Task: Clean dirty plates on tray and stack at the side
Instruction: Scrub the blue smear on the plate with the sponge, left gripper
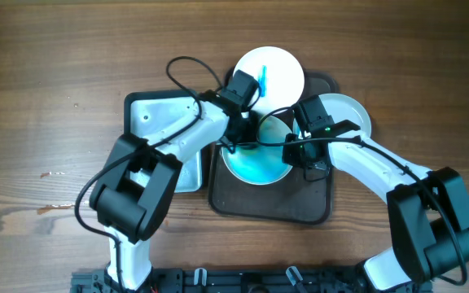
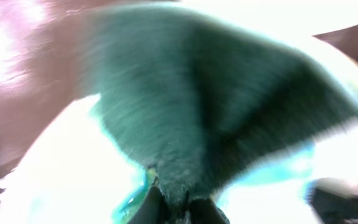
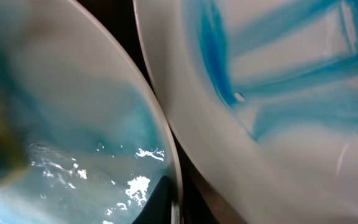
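A blue-smeared plate lies on the dark brown tray. My left gripper is shut on a dark green sponge and presses it on that plate; the left wrist view is blurred. My right gripper is shut on the plate's right rim, which runs between its fingers. The plate's wet blue inside fills the left of the right wrist view. A second plate with blue streaks lies beside it and shows at the tray's far edge in the overhead view.
A white plate sits to the right of the tray, partly under my right arm. A pale rectangular tray lies to the left under my left arm. Brown wooden table all round.
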`<state>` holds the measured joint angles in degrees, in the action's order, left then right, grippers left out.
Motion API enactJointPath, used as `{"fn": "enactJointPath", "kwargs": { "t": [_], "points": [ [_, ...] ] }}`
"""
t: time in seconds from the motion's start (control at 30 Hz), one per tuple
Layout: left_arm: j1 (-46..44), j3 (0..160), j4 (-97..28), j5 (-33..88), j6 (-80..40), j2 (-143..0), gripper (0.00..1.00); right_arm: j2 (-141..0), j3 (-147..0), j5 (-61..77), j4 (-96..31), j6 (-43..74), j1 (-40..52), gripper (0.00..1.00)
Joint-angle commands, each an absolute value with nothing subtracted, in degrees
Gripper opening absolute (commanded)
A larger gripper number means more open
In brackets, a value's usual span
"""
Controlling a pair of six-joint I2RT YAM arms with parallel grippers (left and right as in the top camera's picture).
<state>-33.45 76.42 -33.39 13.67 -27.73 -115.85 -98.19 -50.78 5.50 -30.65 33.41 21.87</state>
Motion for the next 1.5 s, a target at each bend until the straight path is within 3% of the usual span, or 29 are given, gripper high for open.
{"fn": "enactJointPath", "kwargs": {
  "t": [0.0, 0.17, 0.37, 0.7, 0.9, 1.07, 1.3, 1.47],
  "points": [
    [-37.04, 76.44, -26.79, 18.37, -29.26, -117.12, 0.04, -103.00, -46.59, -4.56, -33.69, 32.91, 21.26, 0.04],
    [-40.27, 76.44, -24.03, 18.41, -31.53, -117.14, 0.04, -103.00, -46.59, -4.56, -33.71, 32.93, 21.26, 0.04],
    [-40.91, 76.44, -31.22, 15.31, -32.01, -117.14, 0.04, -103.00, -46.59, -4.56, -33.91, 32.80, 21.26, 0.04],
    [-40.23, 76.44, -49.69, -8.34, -31.99, -117.14, 0.04, -103.00, -46.59, -4.54, -33.93, 32.75, 21.26, 0.04],
    [-37.85, 76.47, -53.43, -19.81, -31.99, -117.10, 0.04, -103.00, -46.59, -4.54, -33.93, 32.73, 21.26, 0.04],
    [-35.81, 76.47, -47.40, -14.09, -31.75, -117.10, 0.04, -103.00, -46.59, -4.54, -33.89, 32.73, 21.26, 0.04],
    [-36.03, 76.44, -29.69, 11.00, -32.56, -117.19, 0.04, -103.00, -46.59, -4.54, -33.80, 32.21, 21.26, 0.04],
    [-37.06, 76.44, -27.16, 13.50, -37.69, -117.25, 0.04, -103.00, -46.59, -4.51, -33.71, 31.66, 21.26, 0.04]
  ]
}}
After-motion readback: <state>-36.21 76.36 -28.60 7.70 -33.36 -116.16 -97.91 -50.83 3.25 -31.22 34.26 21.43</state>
